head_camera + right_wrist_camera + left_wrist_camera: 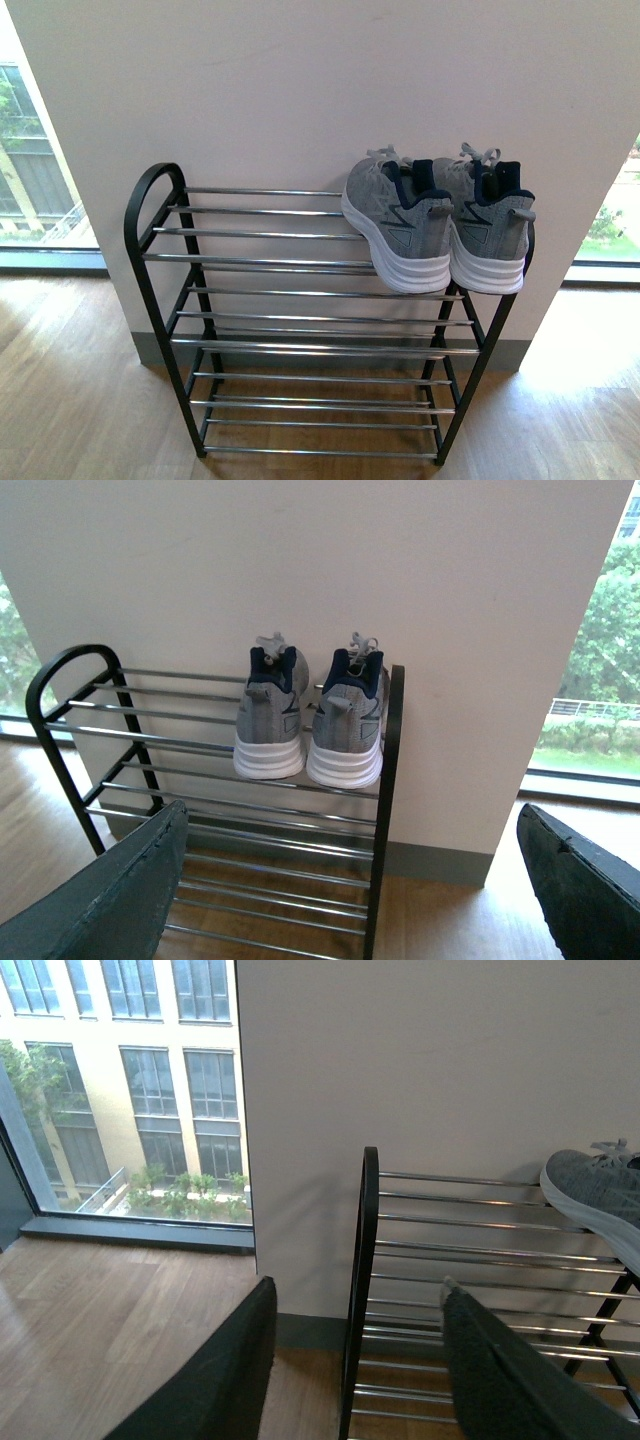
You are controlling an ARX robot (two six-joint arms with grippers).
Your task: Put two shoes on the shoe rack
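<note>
Two grey knit sneakers with white soles stand side by side, heels toward me, on the top tier of the black shoe rack (160, 290) at its right end: the left shoe (398, 228) and the right shoe (492, 238). Neither arm shows in the front view. In the right wrist view both shoes (270, 718) (348, 728) rest on the rack (391, 740), and my right gripper (352, 810) hangs open well back from it, empty. My left gripper (357, 1285) is open and empty before the rack's left end hoop (369, 1230); one shoe's toe (600, 1188) shows at the edge.
The rack stands against a white wall pillar (300, 90) with a grey skirting (440, 865). Floor-to-ceiling windows (120, 1090) flank the pillar on both sides. Wooden floor (70, 400) lies in front. The rack's three lower tiers (320, 345) hold nothing.
</note>
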